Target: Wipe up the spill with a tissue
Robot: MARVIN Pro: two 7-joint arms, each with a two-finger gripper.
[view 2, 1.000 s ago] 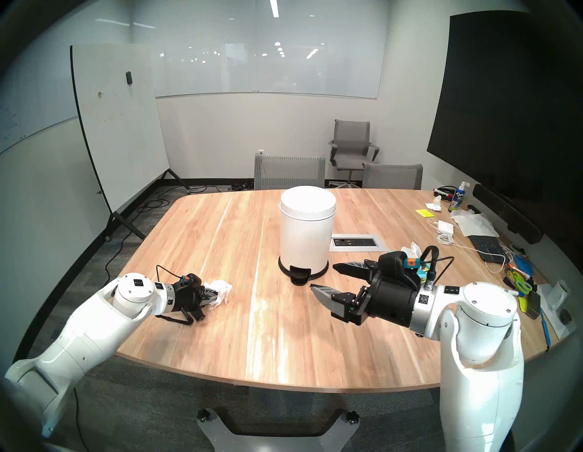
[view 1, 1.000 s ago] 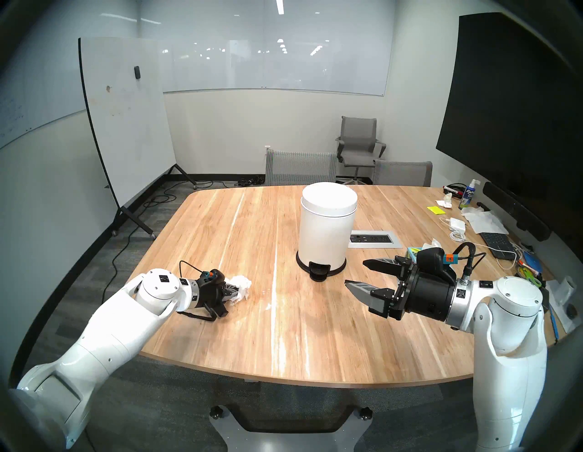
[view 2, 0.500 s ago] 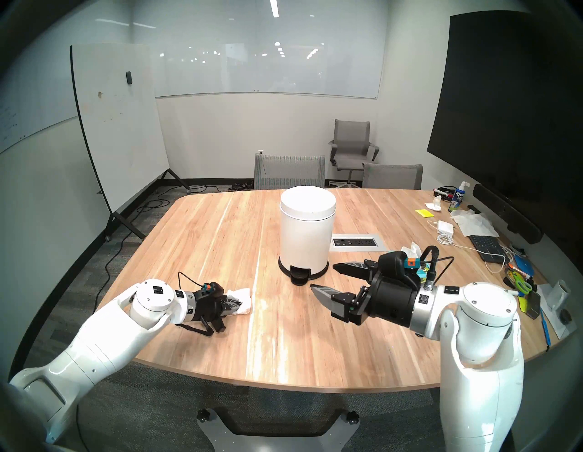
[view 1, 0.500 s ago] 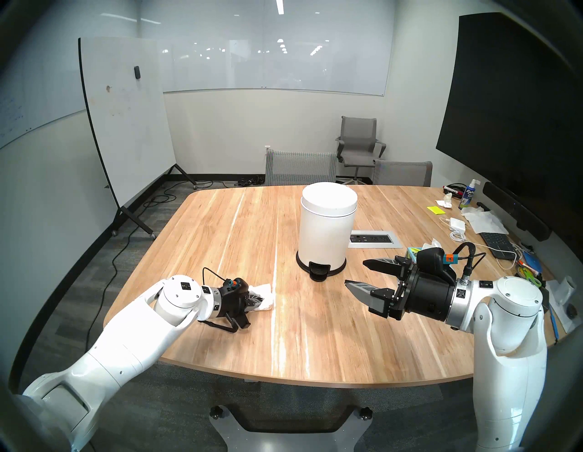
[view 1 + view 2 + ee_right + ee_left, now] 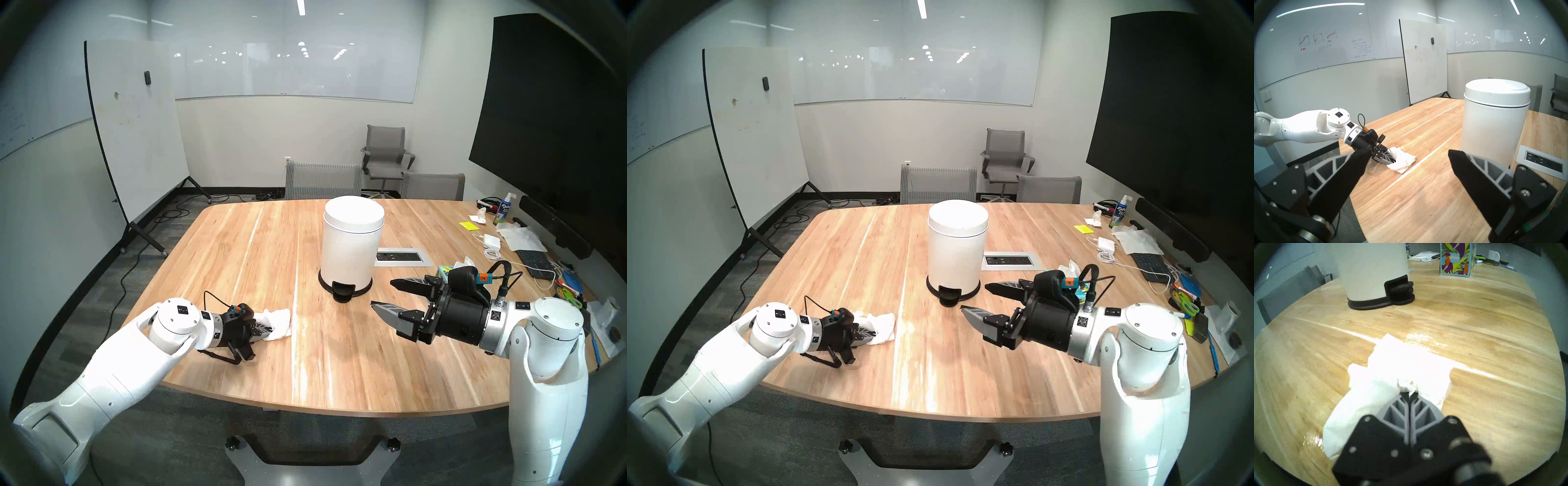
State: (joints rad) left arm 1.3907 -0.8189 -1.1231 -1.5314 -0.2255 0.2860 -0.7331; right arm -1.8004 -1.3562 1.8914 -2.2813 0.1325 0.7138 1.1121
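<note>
The left hand point(image 5: 1409, 393) is squeezed tight on a white tissue point(image 5: 1407, 361). The tissue lies flat on the wooden tabletop point(image 5: 339, 366), just beside a long pale streak in the wood. The spill point(image 5: 1312, 439) shows as a shiny wet patch at the near edge of the tissue, close under the hand. Another wet shine point(image 5: 1423, 340) sits just past the far edge of the tissue. So some wet is left on both sides.

The right hand point(image 5: 381, 293) hangs in the air with its fingers wide apart, holding nothing. It is near the white bin point(image 5: 351, 247), which stands well apart from the tissue. A bright tissue box point(image 5: 1456, 259) stands farther off.

What could go wrong? The tissue is thin and only pinched at one spot. If the hand pushes hard, the wet paper may rip or bunch up. If it lifts too much, the tissue may slide over the wet and just smear it wider
</note>
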